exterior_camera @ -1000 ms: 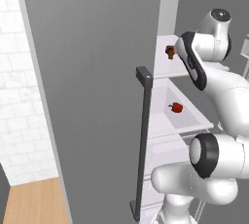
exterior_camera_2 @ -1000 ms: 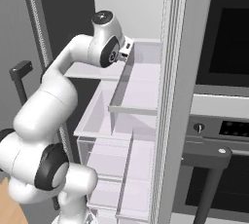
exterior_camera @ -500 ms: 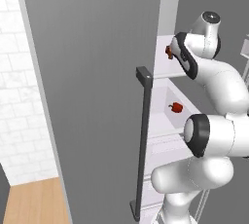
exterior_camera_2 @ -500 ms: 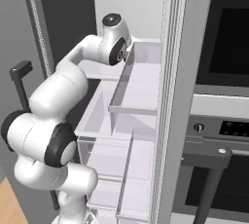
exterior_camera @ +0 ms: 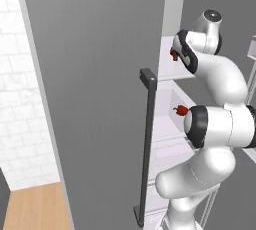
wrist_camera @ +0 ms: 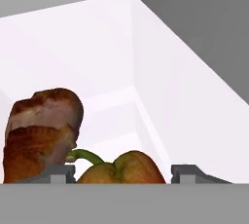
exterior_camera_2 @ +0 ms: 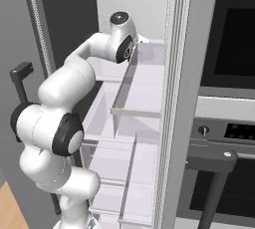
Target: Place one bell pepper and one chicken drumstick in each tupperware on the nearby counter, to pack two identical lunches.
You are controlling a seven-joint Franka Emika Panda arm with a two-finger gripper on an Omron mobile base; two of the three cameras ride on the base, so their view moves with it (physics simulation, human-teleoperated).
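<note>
An orange-red bell pepper [wrist_camera: 127,167] with a green stem lies on the white fridge shelf, right between my fingertips [wrist_camera: 60,172]. My gripper [wrist_camera: 121,174] is open around it, one fingertip on each side. A browned chicken drumstick [wrist_camera: 43,133] stands just left of the pepper. In the left base view the hand reaches onto the upper shelf, where a bit of red food [exterior_camera: 173,54] peeks out beside the arm. A second red bell pepper [exterior_camera: 181,110] sits on the shelf below. In the right base view my gripper [exterior_camera_2: 130,57] is deep in the fridge. The tupperware and the counter are out of view.
The open grey fridge door [exterior_camera: 95,99] with its dark bar handle [exterior_camera: 147,139] stands left of the arm. Clear door bins [exterior_camera_2: 142,101] and the fridge's inner wall close in on the right. A black oven [exterior_camera_2: 234,29] with a handle [exterior_camera_2: 214,161] stands beside the fridge.
The arm has stretched further into the fridge and the hand has moved in over the upper shelf, up to the food there.
</note>
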